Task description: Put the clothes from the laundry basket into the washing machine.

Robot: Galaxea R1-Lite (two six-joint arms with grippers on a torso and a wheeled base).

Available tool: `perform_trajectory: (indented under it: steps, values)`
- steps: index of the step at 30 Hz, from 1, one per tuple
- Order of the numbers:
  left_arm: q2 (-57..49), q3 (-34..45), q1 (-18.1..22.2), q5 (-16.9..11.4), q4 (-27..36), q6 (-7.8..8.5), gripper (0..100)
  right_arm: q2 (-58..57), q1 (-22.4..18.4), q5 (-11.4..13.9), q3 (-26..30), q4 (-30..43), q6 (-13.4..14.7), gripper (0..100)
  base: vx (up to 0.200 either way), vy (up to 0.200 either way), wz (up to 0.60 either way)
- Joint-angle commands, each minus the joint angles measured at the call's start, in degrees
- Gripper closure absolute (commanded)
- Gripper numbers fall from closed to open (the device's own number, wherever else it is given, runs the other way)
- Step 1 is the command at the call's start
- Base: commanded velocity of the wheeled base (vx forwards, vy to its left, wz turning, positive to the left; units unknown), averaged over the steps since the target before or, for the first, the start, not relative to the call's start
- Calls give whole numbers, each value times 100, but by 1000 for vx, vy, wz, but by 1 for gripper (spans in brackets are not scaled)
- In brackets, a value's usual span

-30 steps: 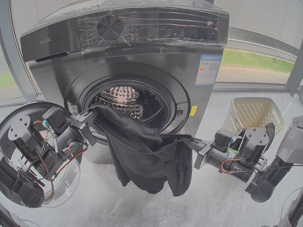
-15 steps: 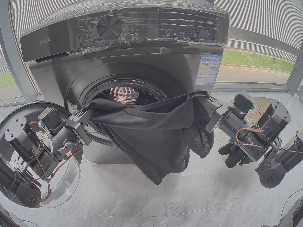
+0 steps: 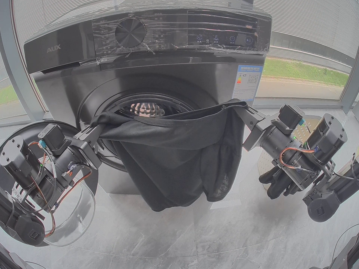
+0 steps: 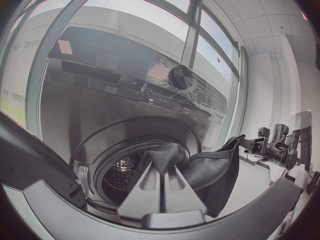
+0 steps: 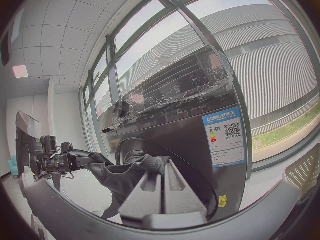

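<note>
I have the black, soft fabric garment (image 3: 175, 157) held at both ends. My left fingers (image 4: 143, 190) are clamped on one bunched corner beside the left rim of the round drum opening (image 3: 144, 109). My right fingers (image 5: 143, 194) are pinched shut on the other corner, out past the opening's right rim. The cloth stretches between them like a curtain across the mouth of the dark grey front-loading washing machine (image 3: 168, 75), and its lower part hangs down over the machine's front panel. None of it is inside the drum yet, as far as I can see. The round glass door (image 3: 74, 213) stands swung wide on the left, so the way in is open. I judge this piece about halfway through its trip: lifted and carried over, with the push through the opening and the release yet to come. The cream perforated plastic laundry basket (image 5: 301, 172) sits on the floor to the right. I cannot tell whether more clothes are in it.
</note>
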Motion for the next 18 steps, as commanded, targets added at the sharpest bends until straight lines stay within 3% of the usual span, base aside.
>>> perform_trajectory:
  steps: [1, 18]
  values:
    - [-31, 2, 2, 3, -1, 0, 100, -7, 31, 1, -7, -3, 1, 100, 0, 0, 0]
    - [-22, 11, 29, -76, -1, -8, 100, 2, 75, 36, 28, -3, 80, 100, 0, 0, 0]
